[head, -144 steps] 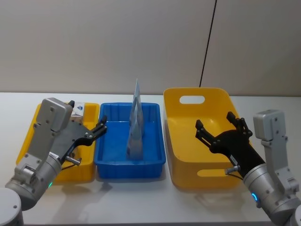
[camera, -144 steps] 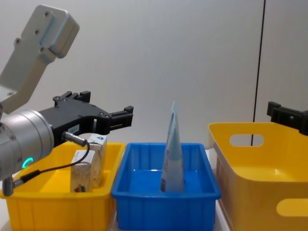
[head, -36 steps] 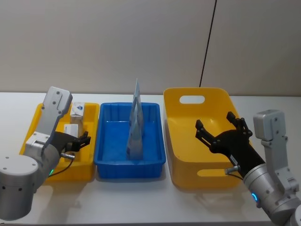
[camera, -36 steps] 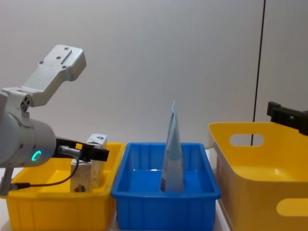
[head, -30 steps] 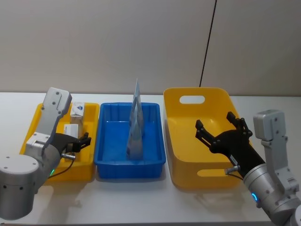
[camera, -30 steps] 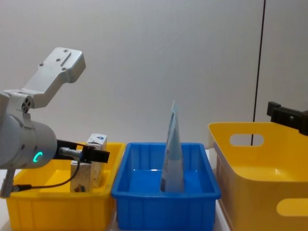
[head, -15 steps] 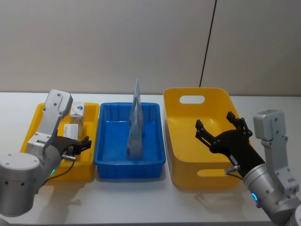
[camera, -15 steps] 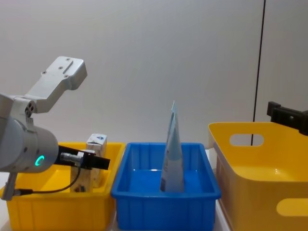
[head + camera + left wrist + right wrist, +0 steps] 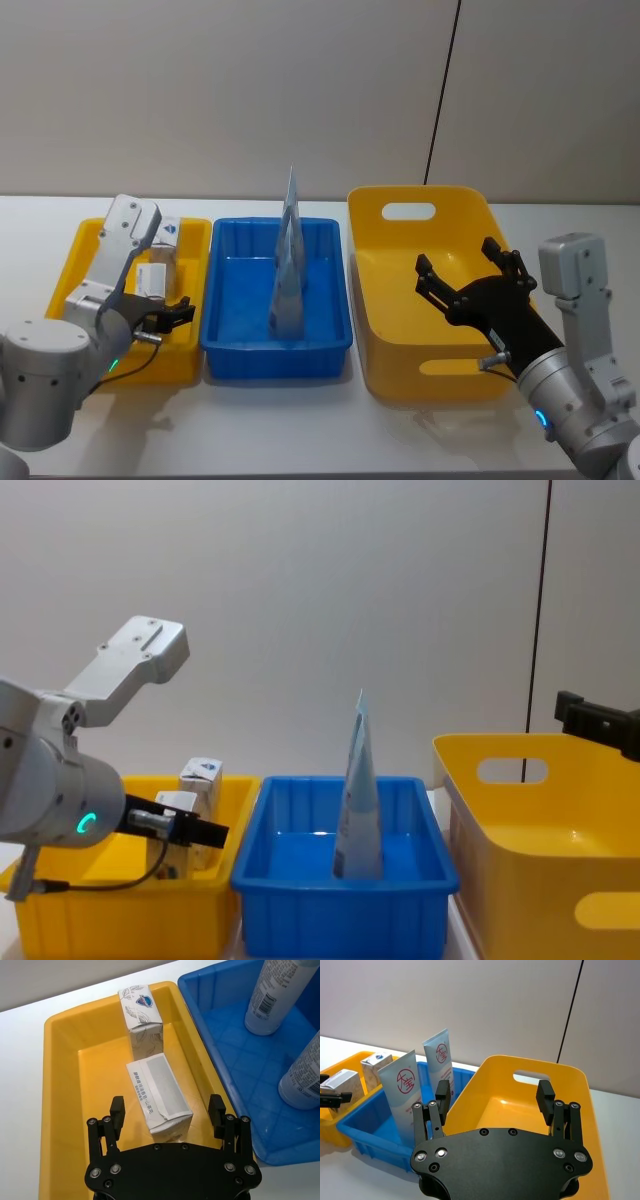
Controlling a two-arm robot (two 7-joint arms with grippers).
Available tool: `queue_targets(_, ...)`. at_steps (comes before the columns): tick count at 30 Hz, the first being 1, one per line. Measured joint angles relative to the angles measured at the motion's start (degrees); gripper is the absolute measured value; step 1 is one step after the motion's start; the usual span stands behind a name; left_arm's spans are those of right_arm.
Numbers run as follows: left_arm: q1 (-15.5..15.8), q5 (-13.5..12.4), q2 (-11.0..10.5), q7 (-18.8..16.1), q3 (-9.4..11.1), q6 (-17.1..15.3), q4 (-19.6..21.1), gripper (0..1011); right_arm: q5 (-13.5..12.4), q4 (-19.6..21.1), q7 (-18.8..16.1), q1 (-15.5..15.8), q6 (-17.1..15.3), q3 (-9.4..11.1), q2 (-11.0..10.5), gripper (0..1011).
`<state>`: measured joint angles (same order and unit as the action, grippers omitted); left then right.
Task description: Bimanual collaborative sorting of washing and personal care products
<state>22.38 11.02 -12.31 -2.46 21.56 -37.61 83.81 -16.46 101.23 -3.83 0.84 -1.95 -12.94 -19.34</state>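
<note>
Two marbled grey-white boxes sit in the small yellow bin (image 9: pixel 60 1075): a far box (image 9: pixel 141 1006) with a blue diamond mark and a near box (image 9: pixel 156 1091) lying lengthwise. My left gripper (image 9: pixel 166 1112) is open low over the near box's closest end, one finger on each side, not touching it. From the head it shows at the bin's near right, left gripper (image 9: pixel 168 313). Two light blue tubes (image 9: pixel 402 1091) stand in the blue bin (image 9: pixel 240 345). My right gripper (image 9: pixel 470 283) hangs open over the large yellow bin (image 9: pixel 400 375), holding nothing.
The three bins stand side by side on a white table (image 9: pixel 300 430), the blue one in the middle. A wall rises close behind them, with a black cable (image 9: pixel 443 90) running down it. Open table lies in front of the bins.
My left gripper has come down and drawn back from above the bin edge to the near box in the small yellow bin. The right arm has stayed still.
</note>
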Motion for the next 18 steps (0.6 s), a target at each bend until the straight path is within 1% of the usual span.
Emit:
queue_targets(10, 1.6, -0.7, 0.5, 0.9, 0.4, 0.6, -2.8, 1001, 0.0, 0.0, 0.0, 0.0, 0.0, 0.0, 0.0, 1002)
queue_targets(18, 2.1, -1.5, 1.0, 0.7, 0.4, 0.7, -3.8, 1001, 0.0, 0.0, 0.0, 0.0, 0.0, 0.0, 0.0, 1002)
